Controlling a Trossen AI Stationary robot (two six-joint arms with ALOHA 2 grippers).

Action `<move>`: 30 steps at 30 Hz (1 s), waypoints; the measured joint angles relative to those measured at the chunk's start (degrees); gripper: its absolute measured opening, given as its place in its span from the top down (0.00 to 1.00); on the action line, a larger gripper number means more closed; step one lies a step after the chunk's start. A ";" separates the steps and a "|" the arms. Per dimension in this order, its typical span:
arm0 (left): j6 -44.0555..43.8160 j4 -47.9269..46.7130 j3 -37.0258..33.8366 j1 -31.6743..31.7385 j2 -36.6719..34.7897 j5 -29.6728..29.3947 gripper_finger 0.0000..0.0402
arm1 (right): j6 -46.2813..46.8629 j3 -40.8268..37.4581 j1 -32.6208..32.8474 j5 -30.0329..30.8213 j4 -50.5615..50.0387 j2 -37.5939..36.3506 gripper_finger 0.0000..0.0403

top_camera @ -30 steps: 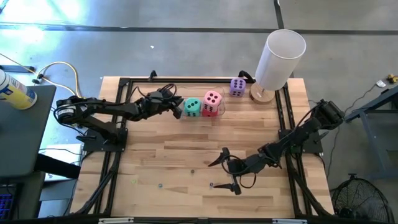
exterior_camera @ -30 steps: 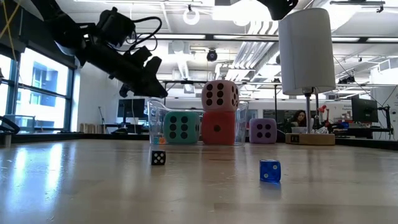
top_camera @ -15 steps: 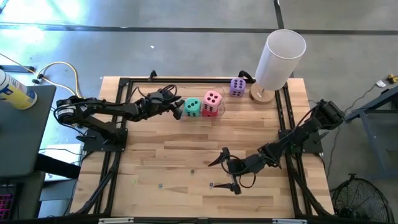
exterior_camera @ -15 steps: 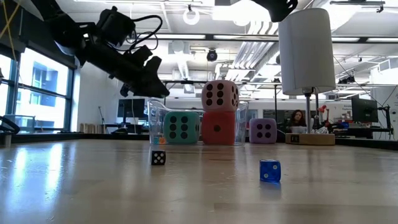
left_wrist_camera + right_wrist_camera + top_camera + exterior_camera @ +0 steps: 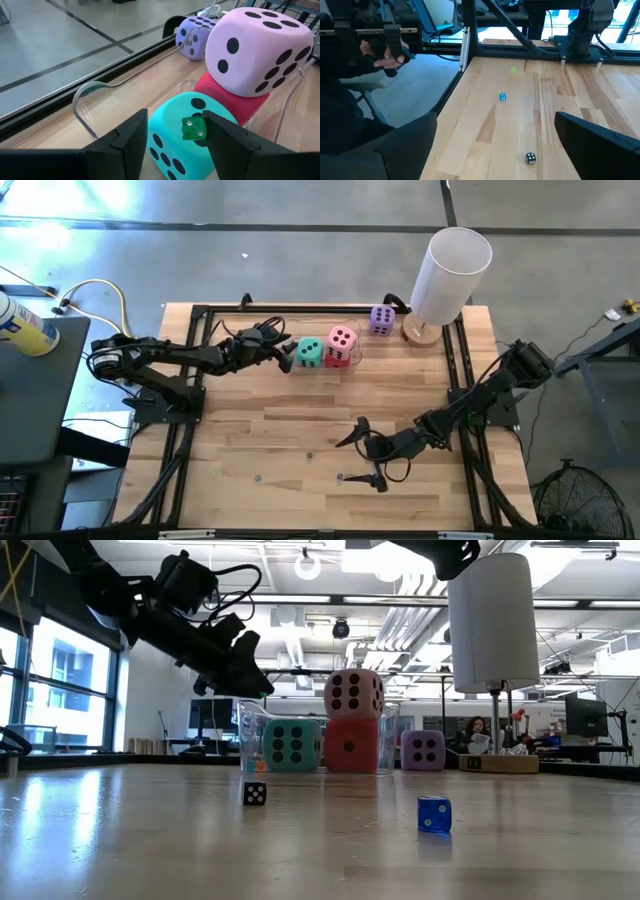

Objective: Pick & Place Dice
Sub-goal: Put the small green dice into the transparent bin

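Observation:
The teal die (image 5: 309,352) rests on the table at the far side, next to the red die (image 5: 351,747), which bears the pink die (image 5: 342,339) on top. A clear plastic container (image 5: 82,102) stands around them. The purple die (image 5: 381,320) sits apart, beside the lamp. My left gripper (image 5: 287,352) hovers open above and to the left of the teal die (image 5: 190,145). A small green die (image 5: 193,129) is in the air between the fingers, at the right one. My right gripper (image 5: 364,457) waits wide open over the table's near right.
A tall white cylinder (image 5: 450,272) on a wooden foot stands at the far right corner. A small black die (image 5: 255,793) and a small blue die (image 5: 433,814) lie on the near half of the table. A black frame (image 5: 200,310) edges the table. A person's hand (image 5: 382,57) shows beyond the table.

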 joint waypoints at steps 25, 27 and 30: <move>-0.35 0.20 0.00 0.03 0.04 7.34 0.54 | -0.01 0.00 0.00 -0.10 -0.01 0.00 0.02; -0.37 0.20 0.00 0.07 0.04 7.56 0.54 | -0.01 0.00 0.00 -0.10 -0.01 0.00 0.02; -0.44 0.05 0.00 0.07 0.04 7.49 0.54 | -0.01 0.00 0.00 -0.10 -0.01 0.00 0.02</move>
